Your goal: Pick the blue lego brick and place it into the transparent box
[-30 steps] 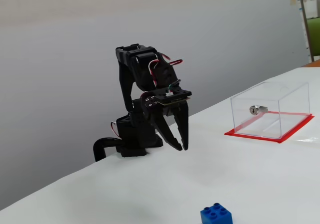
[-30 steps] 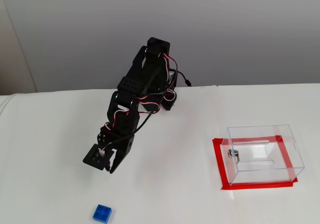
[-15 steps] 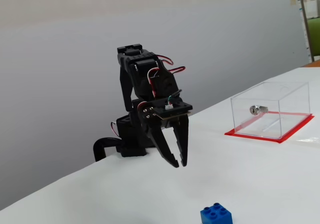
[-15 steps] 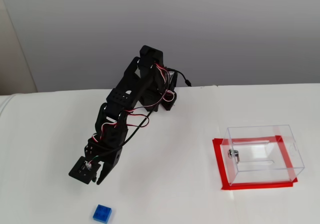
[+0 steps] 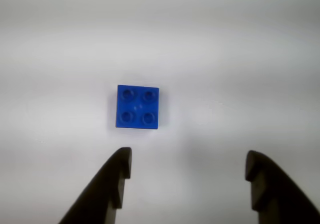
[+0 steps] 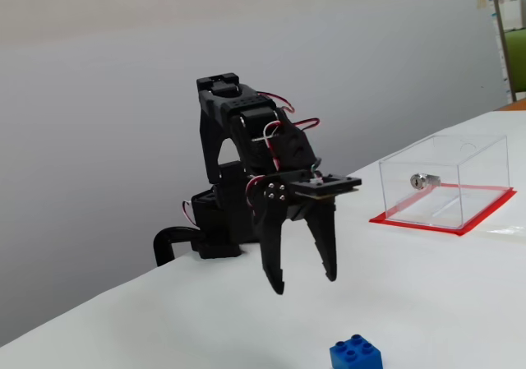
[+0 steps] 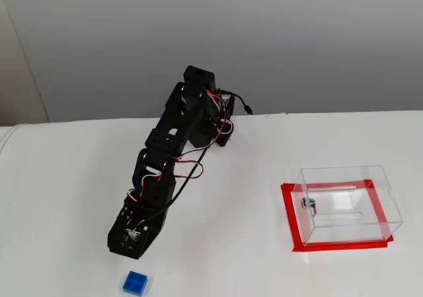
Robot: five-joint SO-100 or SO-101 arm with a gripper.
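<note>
The blue lego brick [image 5: 137,107] lies flat on the white table, studs up, just beyond my fingertips in the wrist view. My gripper [image 5: 187,161] is open, empty, and pointing down above the table. In a fixed view the gripper [image 6: 304,280] hangs behind and left of the brick [image 6: 355,354], clear of it. From higher up, in a fixed view, the brick [image 7: 135,282] sits just in front of the gripper's body, which hides the fingertips. The transparent box [image 6: 444,180], with a silver lock [image 6: 422,181] and red base rim [image 7: 330,245], stands far to the right.
The arm's black base [image 6: 215,229] sits at the table's back edge [image 7: 79,121] against a grey wall. Open white tabletop [image 7: 225,244] lies between the brick and the box [image 7: 347,204]. Shelving [image 6: 509,32] shows at the far right.
The arm has reached forward and down toward the brick. The gripper has turned slightly and its fingers have spread wider. Brick and box have not moved.
</note>
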